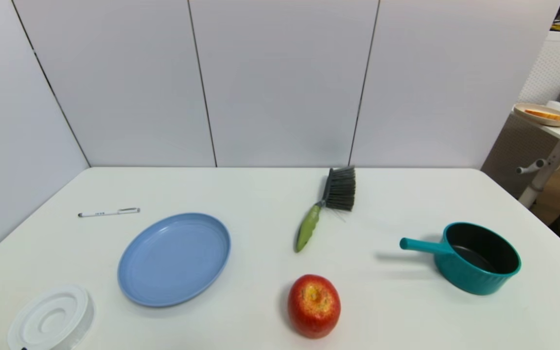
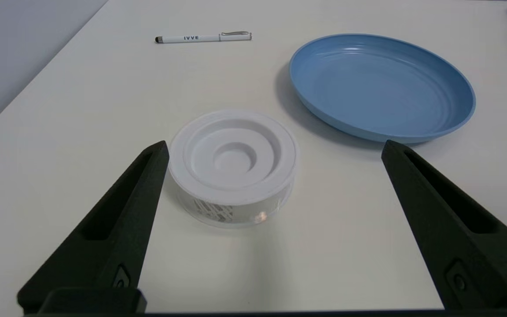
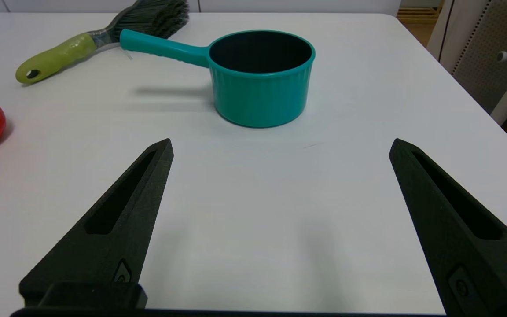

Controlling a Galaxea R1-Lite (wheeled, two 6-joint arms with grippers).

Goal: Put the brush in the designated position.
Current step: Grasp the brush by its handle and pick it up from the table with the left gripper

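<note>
Right now the brush lies flat on the white bench, a little past the middle toward twelve o'clock, nothing touching it. Its dark bristles fan out at the far end near the wall panels, and the lime-green handle slants back toward seven o'clock, pointing at the red apple, which sits apart from it at six o'clock.

At three o'clock stands a teal saucepan with its handle pointing toward nine. At nine o'clock is a round blue plate; beyond it at ten o'clock lies a thin white pen, and at eight o'clock, near the front edge, a round white lidded container.

Neither arm shows from the head camera. The left claw is spread wide and holds nothing, low over the bench with the white container just ahead of its fingers. The right claw is equally wide and holding nothing, over bare bench short of the saucepan, well apart from the brush.
</note>
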